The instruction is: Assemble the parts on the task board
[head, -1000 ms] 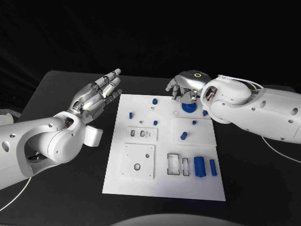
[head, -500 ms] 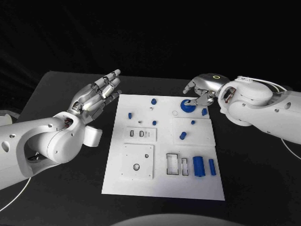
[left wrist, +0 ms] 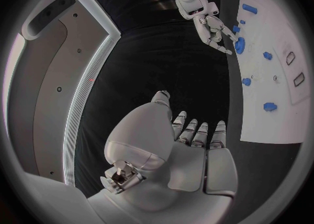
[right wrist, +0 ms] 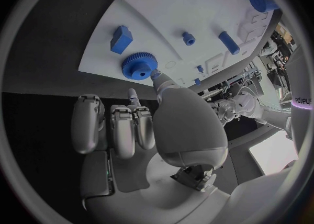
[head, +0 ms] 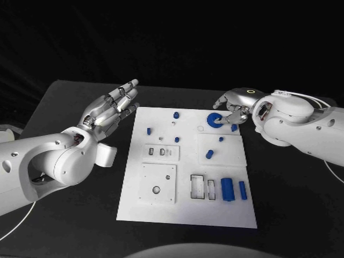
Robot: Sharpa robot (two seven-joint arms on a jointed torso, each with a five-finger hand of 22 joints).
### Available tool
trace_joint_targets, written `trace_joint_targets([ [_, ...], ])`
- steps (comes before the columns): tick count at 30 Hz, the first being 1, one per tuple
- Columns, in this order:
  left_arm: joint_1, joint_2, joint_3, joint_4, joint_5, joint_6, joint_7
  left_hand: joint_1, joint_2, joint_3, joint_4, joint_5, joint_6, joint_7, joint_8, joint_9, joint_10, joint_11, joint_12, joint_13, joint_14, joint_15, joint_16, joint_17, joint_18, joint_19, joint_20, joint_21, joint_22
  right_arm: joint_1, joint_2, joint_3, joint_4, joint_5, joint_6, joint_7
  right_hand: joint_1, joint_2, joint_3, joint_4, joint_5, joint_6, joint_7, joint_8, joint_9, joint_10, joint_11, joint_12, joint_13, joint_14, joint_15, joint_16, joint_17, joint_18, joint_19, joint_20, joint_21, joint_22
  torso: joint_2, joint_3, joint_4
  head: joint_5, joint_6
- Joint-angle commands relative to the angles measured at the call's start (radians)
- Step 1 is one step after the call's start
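The white task board (head: 187, 212) lies mid-table with several small blue parts on it. At its far right corner, my right hand (head: 235, 105) has its thumb on a blue gear (head: 215, 119). The thumb tip (right wrist: 156, 75) touches the gear (right wrist: 137, 64), and another fingertip sits close beside it. The gear lies flat on the board near its far edge. My left hand (head: 110, 110) is raised beside the board's far left edge, open, fingers straight and holding nothing. The left wrist view shows that open hand (left wrist: 196, 145), and beyond it the right hand (left wrist: 212, 25) at the gear (left wrist: 239, 45).
A small blue block (head: 234, 128) lies by the board's right edge, close to the right hand. Two blue cylinders (head: 227, 189) lie at the near right beside rectangular slots (head: 198, 187). More small blue pieces (head: 176, 114) dot the far half. Black table surrounds the board.
My right hand has swung to the right and uncovered the gear, which stays near the same corner with the thumb tip on it. The left arm has not moved.
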State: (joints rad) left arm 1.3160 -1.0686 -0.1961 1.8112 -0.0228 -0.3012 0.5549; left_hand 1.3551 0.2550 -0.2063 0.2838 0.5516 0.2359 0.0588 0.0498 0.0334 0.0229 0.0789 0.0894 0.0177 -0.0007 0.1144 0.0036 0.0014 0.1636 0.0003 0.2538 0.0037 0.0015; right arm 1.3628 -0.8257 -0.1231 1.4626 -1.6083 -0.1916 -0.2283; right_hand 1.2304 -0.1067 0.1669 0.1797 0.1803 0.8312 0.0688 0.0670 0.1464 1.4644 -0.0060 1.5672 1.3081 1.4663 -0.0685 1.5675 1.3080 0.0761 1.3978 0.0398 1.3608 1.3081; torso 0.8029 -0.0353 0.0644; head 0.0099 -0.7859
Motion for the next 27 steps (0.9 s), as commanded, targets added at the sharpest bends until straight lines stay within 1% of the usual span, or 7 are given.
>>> trace_joint_targets([
  [1, 0.001, 0.001, 0.0, 0.002, 0.0, 0.024, 0.004, 0.009, -0.001, 0.006, -0.002, 0.004, -0.001, 0.003, 0.004, 0.001, 0.0, 0.003, 0.007, 0.001, 0.001, 0.006, -0.004, -0.001, 0.018, 0.0, 0.005, -0.004, -0.001, -0.002, 0.001, 0.0, -0.006, -0.001, 0.01, -0.006, 0.008, 0.002, 0.007, -0.002, 0.008, -0.006, 0.003, -0.003, -0.003, 0.106, -0.004, 0.004, 0.263, 0.105, -0.004, 0.003, 0.263, -0.007, -0.013, 0.001, -0.01, 0.054, 0.0, 0.0002, -0.0008, 0.001, -0.001],
  [3, 0.001, 0.001, 0.0, 0.002, 0.0, 0.025, 0.003, 0.009, -0.001, 0.006, -0.002, 0.004, -0.001, 0.003, 0.004, 0.001, 0.0, 0.003, 0.007, 0.001, 0.001, 0.006, -0.004, -0.001, 0.018, 0.0, 0.005, -0.004, -0.001, -0.003, 0.003, 0.0, -0.01, -0.001, 0.008, -0.004, 0.017, 0.007, 0.012, -0.008, 0.025, 0.004, 0.005, 0.004, -0.003, 0.106, -0.002, 0.004, 0.263, 0.105, -0.003, 0.003, 0.263, -0.006, -0.017, 0.002, -0.015, 0.051, -0.001, 0.0005, -0.0008, 0.001, -0.002],
  [5, 0.001, 0.001, 0.0, 0.002, 0.0, 0.025, 0.002, 0.009, -0.002, 0.006, -0.003, 0.004, -0.002, 0.003, 0.004, 0.0, 0.0, 0.004, 0.007, 0.002, 0.001, 0.007, -0.004, -0.001, 0.018, 0.0, 0.006, -0.004, -0.001, -0.005, 0.004, 0.0, -0.014, -0.001, 0.007, -0.002, 0.021, 0.01, 0.016, -0.014, 0.052, 0.026, 0.007, 0.013, 0.001, 0.106, 0.0, 0.004, 0.263, 0.105, -0.001, 0.003, 0.263, -0.004, -0.024, 0.005, -0.024, 0.047, 0.0, 0.0003, -0.0003, 0.002, -0.003],
  [8, 0.001, 0.001, 0.0, 0.002, 0.0, 0.027, 0.001, 0.01, -0.002, 0.006, -0.003, 0.004, -0.002, 0.003, 0.004, 0.0, 0.0, 0.005, 0.007, 0.002, 0.001, 0.007, -0.004, -0.001, 0.018, 0.0, 0.006, -0.004, -0.001, -0.008, 0.007, 0.0, -0.018, -0.001, 0.006, 0.001, 0.029, 0.012, 0.021, -0.023, 0.082, 0.051, 0.007, 0.024, 0.007, 0.106, 0.0, 0.004, 0.263, 0.105, 0.001, 0.003, 0.263, -0.001, -0.032, 0.005, -0.035, 0.04, -0.001, 0.0009, -0.0004, 0.003, -0.005],
  [13, 0.001, 0.002, 0.0, 0.001, 0.0, 0.029, -0.001, 0.01, -0.002, 0.006, -0.003, 0.004, -0.002, 0.003, 0.004, 0.0, 0.0, 0.005, 0.007, 0.002, 0.001, 0.007, -0.004, -0.001, 0.018, 0.0, 0.006, -0.004, -0.001, -0.015, 0.012, 0.0, -0.024, -0.002, 0.005, 0.005, 0.034, 0.013, 0.03, -0.033, 0.118, 0.085, 0.007, 0.039, 0.019, 0.106, 0.0, 0.004, 0.263, 0.105, 0.001, 0.003, 0.263, 0.001, -0.038, 0.006, -0.045, 0.036, -0.001, 0.001, -0.0006, 0.004, -0.006],
  [19, 0.001, 0.004, 0.0, -0.001, 0.0, 0.033, -0.005, 0.01, -0.002, 0.006, -0.003, 0.004, -0.003, 0.002, 0.003, 0.0, 0.0, 0.006, 0.007, 0.002, 0.001, 0.008, -0.004, -0.001, 0.018, 0.0, 0.007, -0.004, -0.001, -0.026, 0.016, 0.0, -0.032, -0.004, 0.007, 0.008, 0.038, 0.013, 0.035, -0.043, 0.129, 0.119, 0.006, 0.06, 0.035, 0.106, -0.001, 0.004, 0.263, 0.105, 0.001, 0.003, 0.263, 0.002, -0.038, 0.006, -0.05, 0.037, -0.001, 0.0013, -0.0007, 0.006, -0.008],
  [27, 0.001, 0.006, 0.0, -0.005, 0.0, 0.04, -0.01, 0.011, -0.003, 0.006, -0.003, 0.004, -0.005, 0.002, 0.003, 0.0, 0.0, 0.008, 0.007, 0.002, 0.001, 0.01, -0.004, -0.001, 0.018, 0.0, 0.008, -0.004, -0.001, -0.038, 0.02, 0.0, -0.041, -0.003, 0.016, 0.011, 0.036, 0.009, 0.034, -0.045, 0.121, 0.12, 0.009, 0.063, 0.04, 0.106, 0.0, 0.004, 0.263, 0.105, 0.002, 0.003, 0.263, 0.003, -0.043, 0.007, -0.056, 0.032, -0.001, 0.0013, -0.0012, 0.005, -0.008],
])
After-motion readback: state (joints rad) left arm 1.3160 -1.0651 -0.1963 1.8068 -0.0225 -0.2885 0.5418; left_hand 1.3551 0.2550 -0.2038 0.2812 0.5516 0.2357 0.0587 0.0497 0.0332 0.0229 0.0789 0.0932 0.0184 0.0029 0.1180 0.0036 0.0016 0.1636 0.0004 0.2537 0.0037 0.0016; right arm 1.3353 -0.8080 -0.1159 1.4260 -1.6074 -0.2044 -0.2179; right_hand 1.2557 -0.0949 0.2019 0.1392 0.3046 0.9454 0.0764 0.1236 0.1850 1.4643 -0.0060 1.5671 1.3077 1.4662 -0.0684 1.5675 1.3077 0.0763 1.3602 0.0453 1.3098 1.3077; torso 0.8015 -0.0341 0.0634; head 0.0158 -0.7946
